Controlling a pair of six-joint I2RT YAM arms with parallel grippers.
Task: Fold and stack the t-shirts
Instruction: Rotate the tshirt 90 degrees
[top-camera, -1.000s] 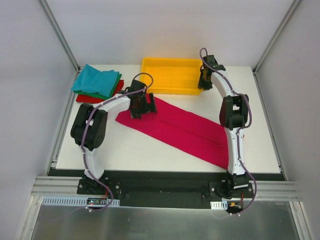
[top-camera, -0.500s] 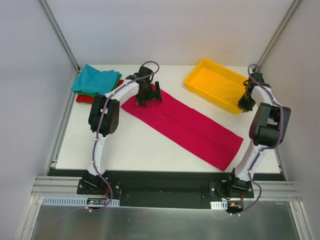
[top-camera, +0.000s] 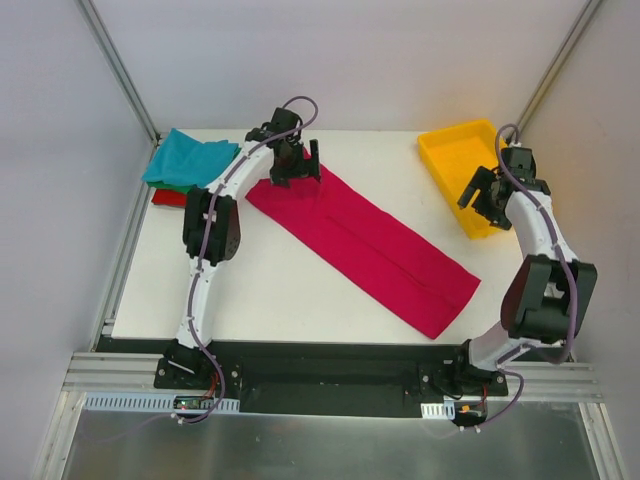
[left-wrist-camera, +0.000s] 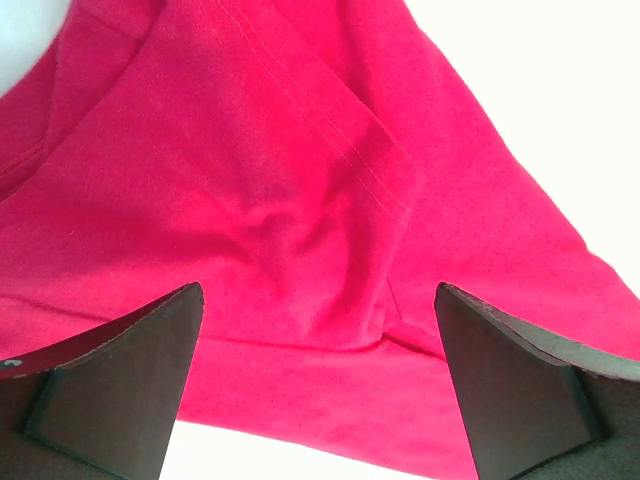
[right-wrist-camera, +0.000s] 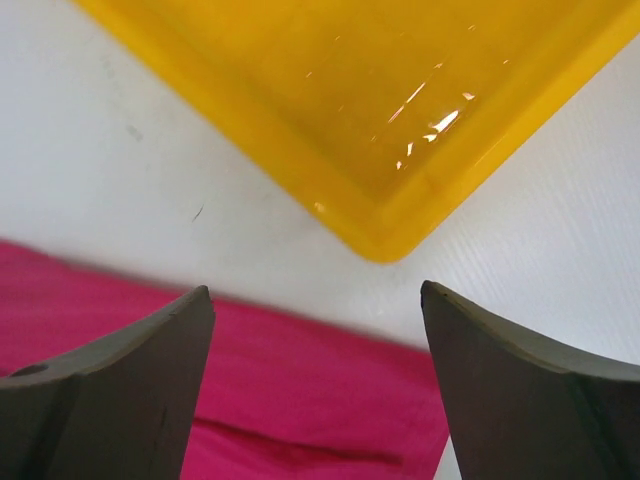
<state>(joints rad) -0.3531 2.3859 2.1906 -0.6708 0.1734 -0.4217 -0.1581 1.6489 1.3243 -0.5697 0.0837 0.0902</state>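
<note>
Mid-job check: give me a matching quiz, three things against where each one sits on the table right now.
Things:
1. long magenta-pink cloth t-shirt
2. yellow plastic tray
3. folded teal cloth t-shirt

Places:
A. far left corner
B. far right corner
C. lying diagonally across the middle

Pairs: 1-C, 2-B, 3-A

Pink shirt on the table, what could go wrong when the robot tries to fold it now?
The left end effector hangs open over a layered end of the pink shirt; it might pinch only the top layer and undo the fold. The right end effector is open beside the yellow tray, which sits at the far right corner of the table; a bump could shove it off.
</note>
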